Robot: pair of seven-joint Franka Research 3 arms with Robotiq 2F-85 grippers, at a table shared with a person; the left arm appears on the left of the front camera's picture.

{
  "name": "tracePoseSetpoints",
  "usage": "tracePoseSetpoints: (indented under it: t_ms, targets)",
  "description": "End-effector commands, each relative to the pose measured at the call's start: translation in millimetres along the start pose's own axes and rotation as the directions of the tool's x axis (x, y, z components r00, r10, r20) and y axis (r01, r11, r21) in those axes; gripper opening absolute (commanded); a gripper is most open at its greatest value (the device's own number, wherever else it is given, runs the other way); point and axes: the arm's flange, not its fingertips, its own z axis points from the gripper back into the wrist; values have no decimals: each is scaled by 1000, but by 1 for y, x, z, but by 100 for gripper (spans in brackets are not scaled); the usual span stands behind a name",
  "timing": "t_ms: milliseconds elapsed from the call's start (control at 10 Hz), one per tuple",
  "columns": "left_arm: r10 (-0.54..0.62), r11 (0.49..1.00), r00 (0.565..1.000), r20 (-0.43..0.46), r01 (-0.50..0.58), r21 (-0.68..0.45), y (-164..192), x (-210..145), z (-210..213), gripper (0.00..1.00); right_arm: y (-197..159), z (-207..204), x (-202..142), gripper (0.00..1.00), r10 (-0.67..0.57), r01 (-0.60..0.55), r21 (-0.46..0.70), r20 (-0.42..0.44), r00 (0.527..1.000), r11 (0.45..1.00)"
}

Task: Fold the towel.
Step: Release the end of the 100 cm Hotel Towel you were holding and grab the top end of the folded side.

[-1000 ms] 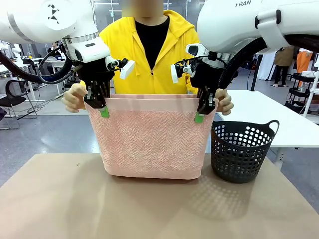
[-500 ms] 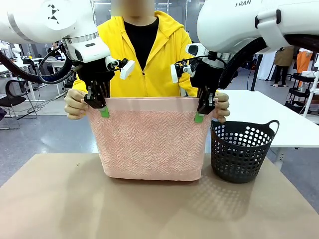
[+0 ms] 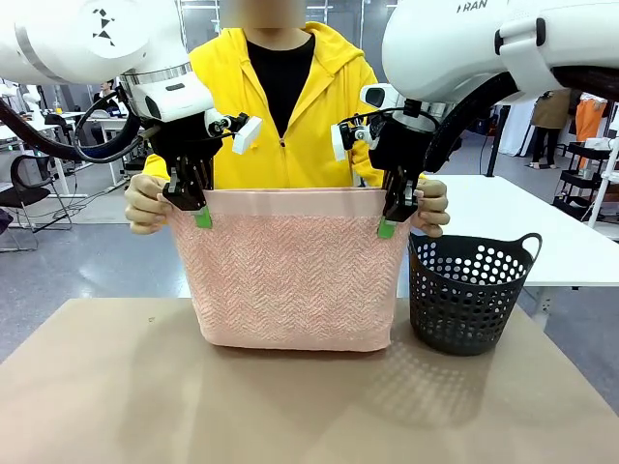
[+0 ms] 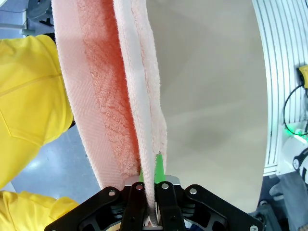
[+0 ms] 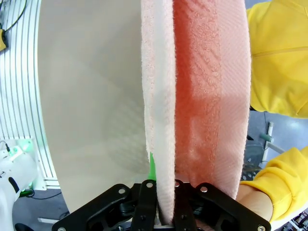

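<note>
- Towel (image 3: 290, 271) hangs doubled in the middle of the frame, with its lower fold right at the worktop (image 3: 97, 387). Whether it rests there or hangs just clear cannot be told.
- And what has hold of it?
- The left pincer (image 3: 201, 215) is at the upper left corner and the right pincer (image 3: 389, 224) at the upper right. Each is pressed together on the near layer. The wrist views show the cloth nipped between the green pads (image 4: 159, 168), with a second layer beside it on the person's side. A hand (image 3: 145, 203) sits just outside the left pincer and another hand (image 3: 432, 206) just outside the right one. They seem to hold that far layer.
- So which step does that make it?
- Probably bringing the two top edges together before the fold is laid down. The edges look level and matched from the front.
- What would make it go well?
- Both arms should come down together at the same height, so the top edge stays straight and neither corner drags. The lower fold ought to meet the worktop first, with the rest laid flat over it. Neither pincer should let go until the cloth is down, unless the person's hands are holding it up.
- Any hazards?
- The black basket (image 3: 469, 290) stands just beside the right edge of the cloth. A drift to the right could snag that corner on its rim.
</note>
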Motion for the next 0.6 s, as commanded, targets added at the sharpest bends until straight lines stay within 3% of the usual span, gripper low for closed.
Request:
tracePoseSetpoints:
  t_ms: [0,200,300,400,500]
  targets:
    - [-1,1000,1000,-3,1,0,0,-1,0,0,0,0,-1,0,0,0,1,-2,1000,1000]
    - [-1,1000,1000,-3,1,0,0,-1,0,0,0,0,0,3,0,0,0,0,1000,1000]
    - [0,1000,1000,0,0,0,0,0,0,40,1,1,-1,31,4,-4,-20,-13,1000,1000]
    - [12,1000,1000,-17,-12,19,0,0,1,40,3,2,-1,37,8,-9,-19,-15,1000,1000]
    - [13,999,1000,-28,-12,34,-1,2,4,77,4,1,-1,66,7,-8,-24,-13,1000,1000]
